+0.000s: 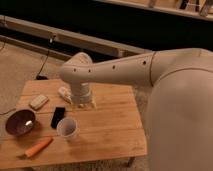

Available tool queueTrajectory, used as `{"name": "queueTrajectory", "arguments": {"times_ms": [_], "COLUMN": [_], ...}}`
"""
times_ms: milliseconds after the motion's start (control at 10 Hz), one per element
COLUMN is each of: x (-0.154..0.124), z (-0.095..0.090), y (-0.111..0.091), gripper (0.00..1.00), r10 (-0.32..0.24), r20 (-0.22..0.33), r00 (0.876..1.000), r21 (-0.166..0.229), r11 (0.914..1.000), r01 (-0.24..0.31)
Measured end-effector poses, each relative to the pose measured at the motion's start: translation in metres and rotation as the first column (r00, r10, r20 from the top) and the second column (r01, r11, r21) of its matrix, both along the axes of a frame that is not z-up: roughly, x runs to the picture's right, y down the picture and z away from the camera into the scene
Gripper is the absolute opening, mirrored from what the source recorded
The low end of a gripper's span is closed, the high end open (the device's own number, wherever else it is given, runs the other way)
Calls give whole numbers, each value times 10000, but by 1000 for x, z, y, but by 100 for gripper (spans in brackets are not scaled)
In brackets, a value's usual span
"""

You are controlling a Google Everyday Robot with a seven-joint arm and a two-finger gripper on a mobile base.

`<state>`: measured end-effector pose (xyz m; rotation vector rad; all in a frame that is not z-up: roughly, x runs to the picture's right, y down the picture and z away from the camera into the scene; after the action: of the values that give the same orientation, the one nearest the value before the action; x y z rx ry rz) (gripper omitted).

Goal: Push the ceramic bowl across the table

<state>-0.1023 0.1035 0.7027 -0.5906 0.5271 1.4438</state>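
The ceramic bowl, dark maroon with a pale glint inside, sits at the left edge of the table, a low table with a light wood plank top. My arm reaches in from the right and bends down over the table's back middle. The gripper hangs below the wrist, well above the tabletop, to the right of and behind the bowl and apart from it. It holds nothing that I can see.
A white cup stands right of the bowl. A black phone lies between the cup and the gripper. An orange carrot lies near the front left edge. A pale block lies at the back left. Cables run on the floor behind.
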Motion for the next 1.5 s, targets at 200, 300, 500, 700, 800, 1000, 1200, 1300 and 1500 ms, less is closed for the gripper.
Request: {"name": "queueTrajectory", "arguments": {"times_ms": [200,300,500,700,800,1000,1200,1300,1500], "x": [0,0,0,0,0,-9,-37,-56,-86], "z": [0,0,0,0,0,-4,-11,-17,-27], "y": [0,0,0,0,0,-6,-7,-2,7], "gripper": [65,65,65,65,65,65,65,65,65], "r10": [1,1,1,1,-35,-996,-2463,-3365,-4620], "r20": [0,0,0,1,19,547,1510,2157,3081], "r00": [10000,10000,10000,10000,10000,9935,9573,9166,8317], "r21": [2,1,2,2,7,491,1131,1427,1943], "r11": [10000,10000,10000,10000,10000,9941,9664,9395,8863], "r01": [-1,-1,-1,-1,35,970,2308,3114,4203]}}
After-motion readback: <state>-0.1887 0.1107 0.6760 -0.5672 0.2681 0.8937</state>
